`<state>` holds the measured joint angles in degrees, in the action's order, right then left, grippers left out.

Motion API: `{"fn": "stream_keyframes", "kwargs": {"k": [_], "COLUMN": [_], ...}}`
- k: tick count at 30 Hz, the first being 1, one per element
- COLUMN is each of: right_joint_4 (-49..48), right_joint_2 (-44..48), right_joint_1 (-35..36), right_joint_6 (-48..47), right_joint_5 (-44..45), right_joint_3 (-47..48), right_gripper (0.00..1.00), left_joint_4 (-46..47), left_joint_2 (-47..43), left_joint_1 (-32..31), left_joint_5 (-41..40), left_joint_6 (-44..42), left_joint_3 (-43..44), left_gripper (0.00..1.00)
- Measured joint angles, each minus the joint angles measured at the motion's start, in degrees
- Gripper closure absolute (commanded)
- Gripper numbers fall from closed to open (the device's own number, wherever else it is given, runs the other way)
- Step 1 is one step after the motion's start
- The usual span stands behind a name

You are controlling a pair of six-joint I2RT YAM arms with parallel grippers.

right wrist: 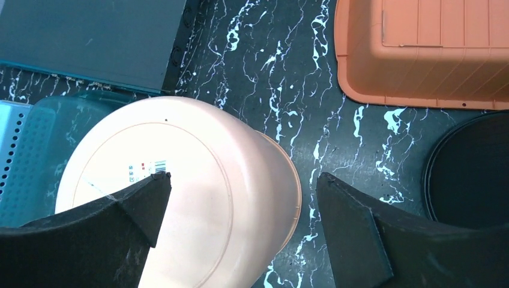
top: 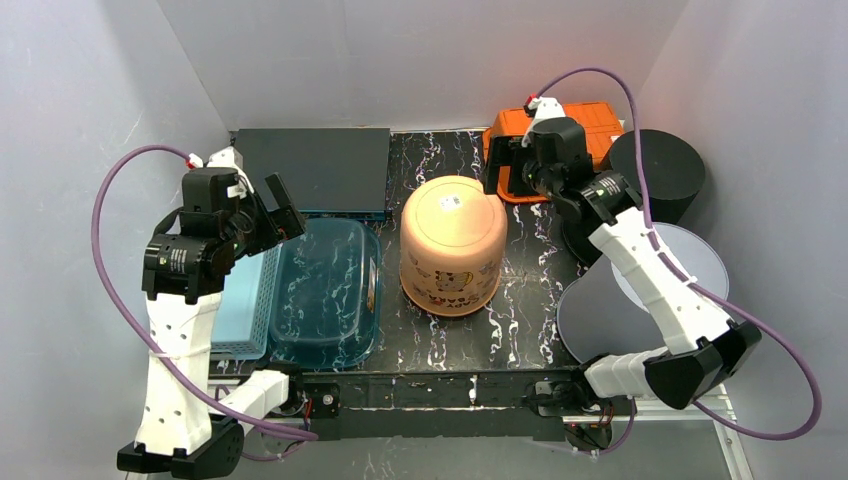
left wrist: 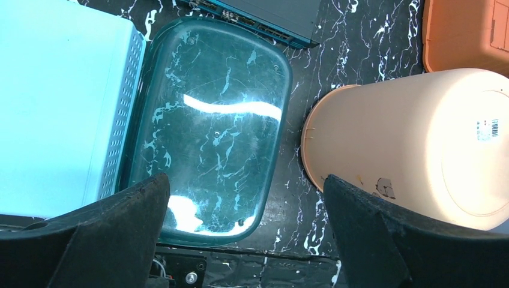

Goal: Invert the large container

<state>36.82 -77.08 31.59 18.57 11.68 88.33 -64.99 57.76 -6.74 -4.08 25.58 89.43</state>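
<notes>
Both claws hang released and empty, left gripper (left wrist: 245, 181) above the teal tub (left wrist: 210, 120), right gripper (right wrist: 243, 178) over the large container (top: 452, 240), which stands rim-down on the table (top: 530, 300), stickered base up, so the flip looks done and only backing away seems left.

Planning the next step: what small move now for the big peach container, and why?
Probably back the right gripper away from the peach container: it and the left gripper hang open, touching nothing, and the container stands base up, rim on the table.
</notes>
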Motion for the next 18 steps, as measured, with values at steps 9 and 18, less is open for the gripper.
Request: {"fn": "stream_keyframes", "kwargs": {"k": [9,18], "right_joint_4": [0.1,0.2], "right_joint_2": [2.4,2.4], "right_joint_1": [0.0,0.0], "right_joint_6": [1.2,2.2], "right_joint_5": [-1.4,-2.1], "right_joint_3": [-1.9,-1.9], "right_gripper": [0.01,0.01], "left_joint_4": [-0.1,-0.1], "left_joint_2": [-0.9,-0.9], "left_joint_1": [0.0,0.0], "left_joint_5": [-1.5,-2.5], "left_joint_6": [0.0,0.0], "left_joint_3": [0.4,0.4], "left_gripper": [0.02,0.02]}}
